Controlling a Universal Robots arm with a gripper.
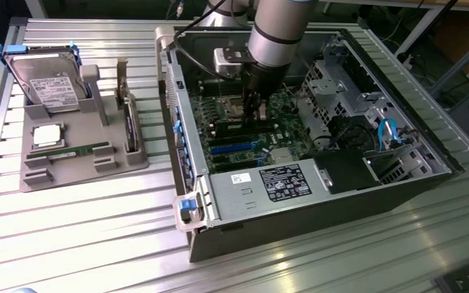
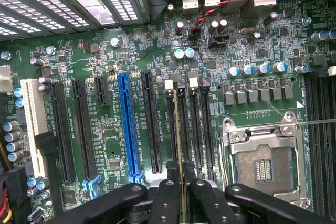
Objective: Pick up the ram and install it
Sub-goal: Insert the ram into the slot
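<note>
- Silver slatted table (image 1: 71, 232) carries open PC case (image 1: 218, 235), w/ grey tray (image 1: 80, 174) at exterior view's left.
- Green mobo (image 2: 115, 51) lies inside case.
- Arm's gripper (image 2: 181, 195) sits low over mobo, fingers (image 2: 165, 200) clamped on the ram (image 2: 181, 150). Ram is upright, edge-on, over DIMM slots (image 2: 195, 129) beside CPU socket (image 2: 262, 166).
- 2nd ram stick (image 1: 70, 151) stands on edge in tray.

Bright overhead light; strong glare on table slats (image 1: 80, 213); case (image 1: 300, 213) interior shadowed; motherboard (image 2: 115, 45) evenly lit.

It's a lab (robot arm (image 1: 279, 30), opened computer (image 1: 300, 226)).
</note>
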